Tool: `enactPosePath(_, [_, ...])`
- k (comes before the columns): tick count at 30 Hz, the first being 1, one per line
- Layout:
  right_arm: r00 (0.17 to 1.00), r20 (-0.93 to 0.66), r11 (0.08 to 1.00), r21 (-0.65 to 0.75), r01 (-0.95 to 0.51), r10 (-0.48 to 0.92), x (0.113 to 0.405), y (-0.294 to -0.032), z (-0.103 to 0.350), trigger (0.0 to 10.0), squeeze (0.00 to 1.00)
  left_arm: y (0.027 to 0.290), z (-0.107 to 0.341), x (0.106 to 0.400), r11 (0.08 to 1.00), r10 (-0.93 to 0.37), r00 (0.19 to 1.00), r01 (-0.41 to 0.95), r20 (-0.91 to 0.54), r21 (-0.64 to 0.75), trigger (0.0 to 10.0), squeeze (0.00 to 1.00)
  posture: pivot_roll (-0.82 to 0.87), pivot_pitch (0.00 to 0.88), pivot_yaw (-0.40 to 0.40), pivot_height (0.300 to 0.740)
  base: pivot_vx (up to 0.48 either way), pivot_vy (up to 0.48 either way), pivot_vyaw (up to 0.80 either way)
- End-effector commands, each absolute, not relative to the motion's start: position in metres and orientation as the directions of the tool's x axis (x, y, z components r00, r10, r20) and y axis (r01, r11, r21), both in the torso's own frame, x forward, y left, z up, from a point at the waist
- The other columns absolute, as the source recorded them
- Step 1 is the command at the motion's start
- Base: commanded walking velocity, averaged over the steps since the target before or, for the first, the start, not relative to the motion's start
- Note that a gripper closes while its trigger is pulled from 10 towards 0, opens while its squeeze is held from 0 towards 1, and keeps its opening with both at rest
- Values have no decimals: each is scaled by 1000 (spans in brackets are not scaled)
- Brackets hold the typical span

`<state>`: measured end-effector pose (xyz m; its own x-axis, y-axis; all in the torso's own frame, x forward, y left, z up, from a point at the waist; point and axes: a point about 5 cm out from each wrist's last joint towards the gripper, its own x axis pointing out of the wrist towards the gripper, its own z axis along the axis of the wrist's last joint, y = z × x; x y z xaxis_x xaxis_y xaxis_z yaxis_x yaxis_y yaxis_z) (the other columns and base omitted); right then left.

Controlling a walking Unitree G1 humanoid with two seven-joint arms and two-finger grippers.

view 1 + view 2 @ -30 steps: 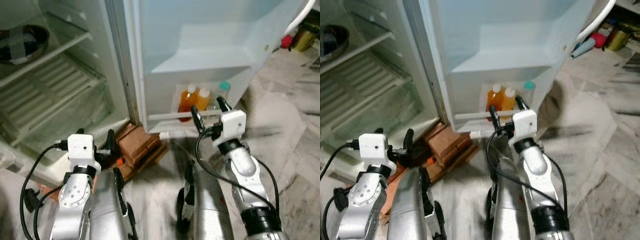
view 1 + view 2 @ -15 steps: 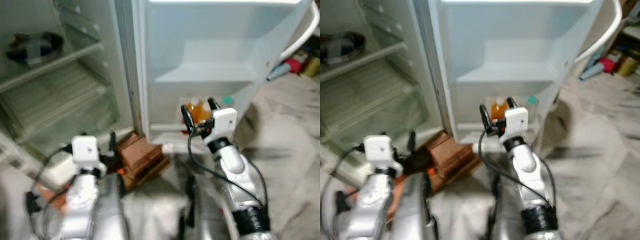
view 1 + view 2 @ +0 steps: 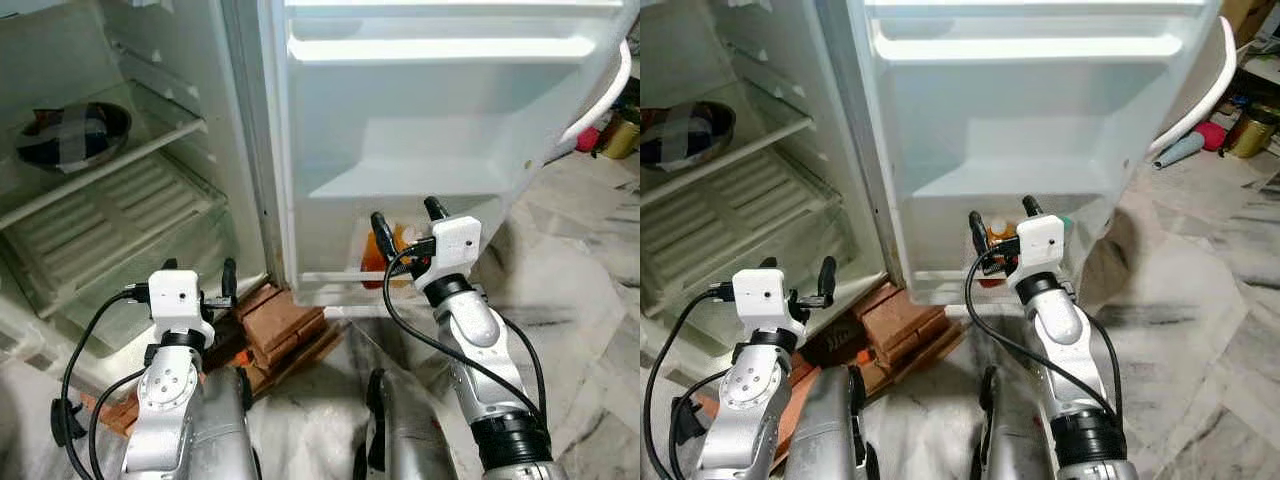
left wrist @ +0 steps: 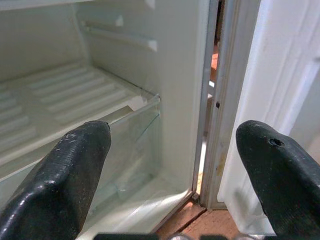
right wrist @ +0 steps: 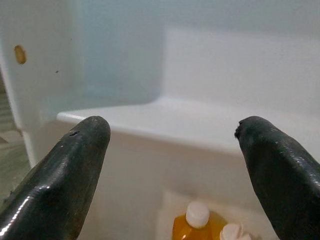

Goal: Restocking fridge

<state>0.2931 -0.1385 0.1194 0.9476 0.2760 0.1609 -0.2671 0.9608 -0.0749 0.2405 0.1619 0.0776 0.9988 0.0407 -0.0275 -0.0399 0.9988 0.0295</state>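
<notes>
Right wrist view puts us right over the orange juice bottles (image 5: 196, 227), white caps up, standing upright side by side in the bottom door rack (image 3: 330, 277) of the open fridge door (image 3: 420, 120); in the head view they sit at about 9 o'clock from the right gripper (image 3: 405, 226), partly behind its left finger and not touched. That gripper is spread wide with nothing between its fingers, raised in front of the door's middle shelf (image 5: 165, 120). A teal cap (image 3: 1066, 221) peeks out at roughly 3 o'clock of the bottles. My read: these are filled plastic bottles, moderately heavy, smooth and likely slick if chilled, stiff enough at the shoulder but squeezable at the belly, so the neck just under the cap or the upper body looks the safest hold. Over at 9 o'clock, the left gripper (image 3: 198, 280) hangs low, fingers also well apart and empty, aimed at the fridge interior with its ribbed shelf (image 4: 65, 97). A dark bowl (image 3: 70, 135) rests on an upper shelf, and brown bricks (image 3: 285, 320) lie on the floor under the door.
</notes>
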Motion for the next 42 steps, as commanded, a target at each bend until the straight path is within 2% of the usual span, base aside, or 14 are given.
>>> enactPosePath(1, [952, 158, 964, -83, -254, 264, 296, -141, 120, 10000, 0, 163, 73, 238, 998, 49, 998, -47, -43, 41, 10000, 0, 102, 31, -28, 659, 0, 0, 0])
enactPosePath(20, [956, 132, 964, -88, -251, 261, 303, -140, 118, 10000, 0, 159, 76, 246, 996, 53, 998, -50, -35, 78, 10000, 0, 92, 38, -19, 739, 0, 0, 0])
enactPosePath(28, [952, 126, 960, -66, -272, 279, 300, -133, 116, 10000, 0, 162, 73, 245, 994, 47, 998, -42, -48, 104, 10000, 0, 86, 43, -7, 740, 0, -31, 0])
enactPosePath(42, [936, 112, 943, -68, -327, 333, 301, -125, 114, 10000, 0, 162, 68, 243, 992, 67, 995, -58, -75, 115, 10000, 0, 92, 54, -9, 740, -86, -399, 0])
